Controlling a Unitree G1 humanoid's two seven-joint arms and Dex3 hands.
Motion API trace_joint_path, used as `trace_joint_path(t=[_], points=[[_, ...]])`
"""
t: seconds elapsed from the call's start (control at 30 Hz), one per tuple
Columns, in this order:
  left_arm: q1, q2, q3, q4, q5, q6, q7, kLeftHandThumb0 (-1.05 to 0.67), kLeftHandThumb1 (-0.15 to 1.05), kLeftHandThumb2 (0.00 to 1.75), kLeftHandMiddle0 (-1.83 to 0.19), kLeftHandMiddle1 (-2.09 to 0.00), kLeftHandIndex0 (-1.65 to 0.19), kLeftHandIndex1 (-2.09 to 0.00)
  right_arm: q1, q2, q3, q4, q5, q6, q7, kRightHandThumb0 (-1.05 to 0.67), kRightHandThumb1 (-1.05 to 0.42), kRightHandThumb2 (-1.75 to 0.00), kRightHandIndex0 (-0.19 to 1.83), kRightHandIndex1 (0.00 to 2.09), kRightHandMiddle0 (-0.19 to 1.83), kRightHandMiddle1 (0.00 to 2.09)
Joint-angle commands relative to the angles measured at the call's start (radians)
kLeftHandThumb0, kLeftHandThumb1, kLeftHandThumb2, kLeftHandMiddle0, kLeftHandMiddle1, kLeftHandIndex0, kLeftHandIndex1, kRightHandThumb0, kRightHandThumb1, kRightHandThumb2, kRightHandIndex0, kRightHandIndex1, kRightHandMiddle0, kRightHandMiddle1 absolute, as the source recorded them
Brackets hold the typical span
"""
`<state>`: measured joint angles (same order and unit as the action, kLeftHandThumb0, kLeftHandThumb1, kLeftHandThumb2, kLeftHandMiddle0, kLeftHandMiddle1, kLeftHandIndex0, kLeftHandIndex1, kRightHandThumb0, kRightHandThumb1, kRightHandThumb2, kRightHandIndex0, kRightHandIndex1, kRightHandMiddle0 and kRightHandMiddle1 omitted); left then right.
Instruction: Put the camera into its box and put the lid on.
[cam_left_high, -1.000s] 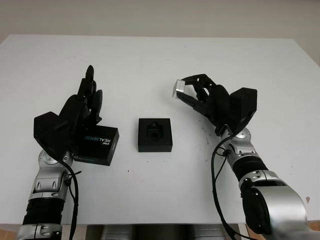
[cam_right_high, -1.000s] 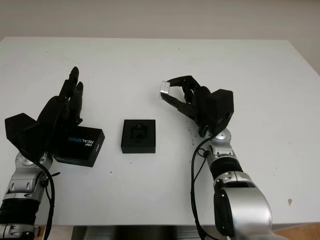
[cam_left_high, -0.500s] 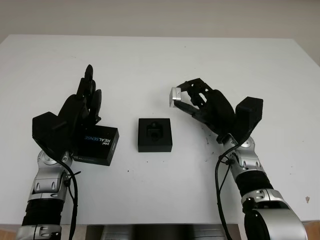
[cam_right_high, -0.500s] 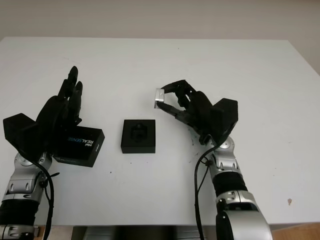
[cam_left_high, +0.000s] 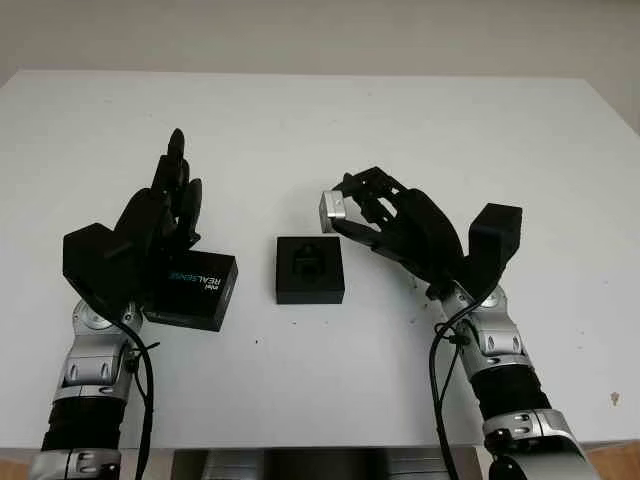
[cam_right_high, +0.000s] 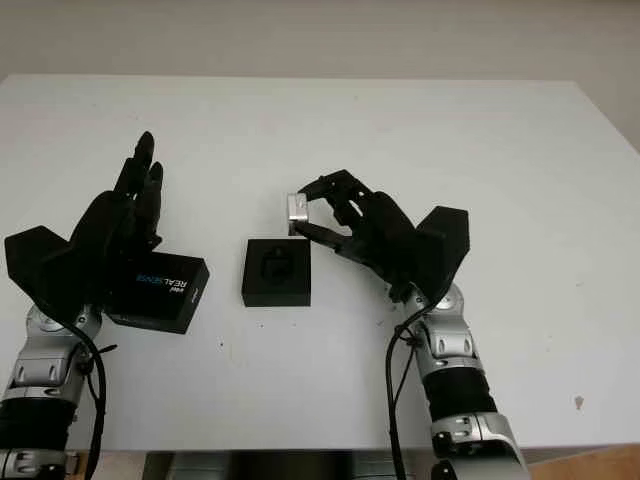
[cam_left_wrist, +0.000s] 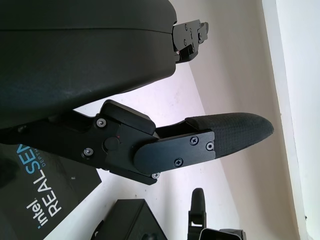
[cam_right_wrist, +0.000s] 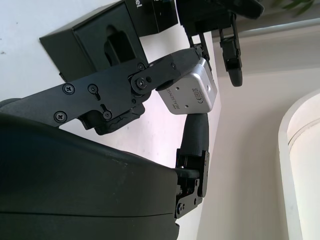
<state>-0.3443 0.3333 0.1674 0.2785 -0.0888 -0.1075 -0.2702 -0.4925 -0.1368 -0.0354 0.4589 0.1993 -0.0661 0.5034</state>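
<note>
One step in hand: carrying camera, pinched in right hand, just above far edge of open box at table centre. Next: lower squarely into moulded recess, then release. Left hand open, over lid, holding nothing.

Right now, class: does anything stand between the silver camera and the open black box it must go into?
Nothing visible does. The right robot hand holds the camera just above the far right corner of the box, whose moulded recess lies uncovered. The lid sits aside by the left robot hand.
</note>
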Motion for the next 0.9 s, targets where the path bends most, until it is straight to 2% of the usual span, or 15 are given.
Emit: trace_joint_path(t=[0.0, 0.47, 0.87], points=[[0.0, 0.005, -0.002, -0.007, 0.002, -0.006, 0.001, -0.89, 1.05, 0.66, 0.19, 0.0, 0.19, 0.0, 0.004, 0.015, 0.007, -0.023, 0.009, 0.006, 0.005, -0.45, -1.01, -0.06, -0.01, 0.05, 0.29, 1.67], [-0.003, 0.002, 0.0, -0.006, 0.0, -0.002, 0.01, -0.91, 1.05, 0.65, 0.19, 0.0, 0.19, 0.0, 0.009, 0.075, 0.063, 0.013, -0.036, 0.002, -0.037, -0.44, -1.01, -0.05, 0.0, 0.06, 0.23, 1.7], [-0.001, 0.004, 0.0, -0.014, 0.001, 0.007, 0.022, -0.9, 1.05, 0.65, 0.19, 0.0, 0.19, 0.0, 0.051, 0.095, 0.085, -0.013, -0.04, 0.038, -0.049, -0.44, -1.01, -0.05, 0.0, 0.06, 0.25, 1.71]])
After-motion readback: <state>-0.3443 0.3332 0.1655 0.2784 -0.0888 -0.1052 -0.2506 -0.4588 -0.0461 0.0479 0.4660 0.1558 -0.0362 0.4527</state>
